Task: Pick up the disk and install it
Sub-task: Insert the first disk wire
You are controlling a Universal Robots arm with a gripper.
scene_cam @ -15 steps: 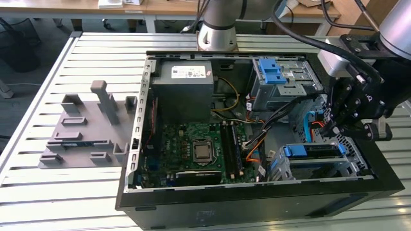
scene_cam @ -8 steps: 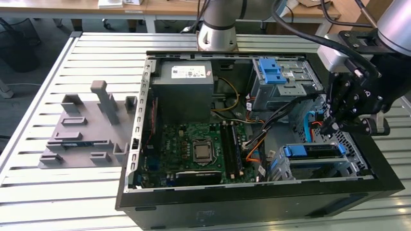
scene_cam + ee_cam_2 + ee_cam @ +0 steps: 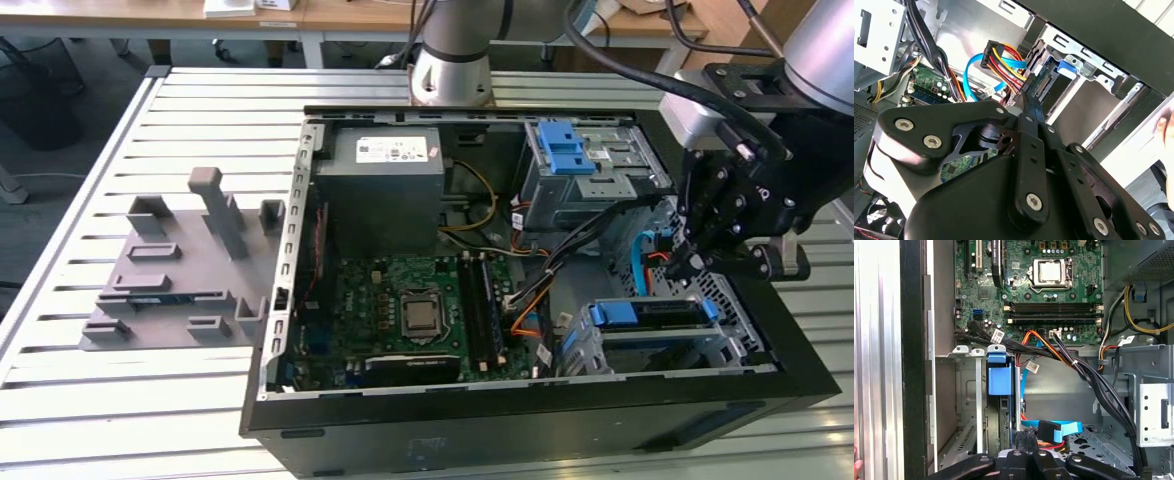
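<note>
Disk (image 3: 650, 314) sits in the drive bay at the lower corner of the PC case (image 3: 534, 430), on the exterior view's right, blue frame up, beside the motherboard (image 3: 414, 310). Gripper (image 3: 703, 262) hangs just above the bay, near the blue SATA cable (image 3: 643, 262). In the first wrist view the disk (image 3: 999, 380) stands edge-on in its slot, directly ahead of the gripper (image 3: 1026, 460). Can't tell the finger opening; nothing visibly gripped. Case sits on the slatted counter (image 3: 80, 400).

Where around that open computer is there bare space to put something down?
The slatted table is bare in front of the grey fixture and the computer case. Inside, the claw, cables and drive cage crowd the exterior view's right.
</note>
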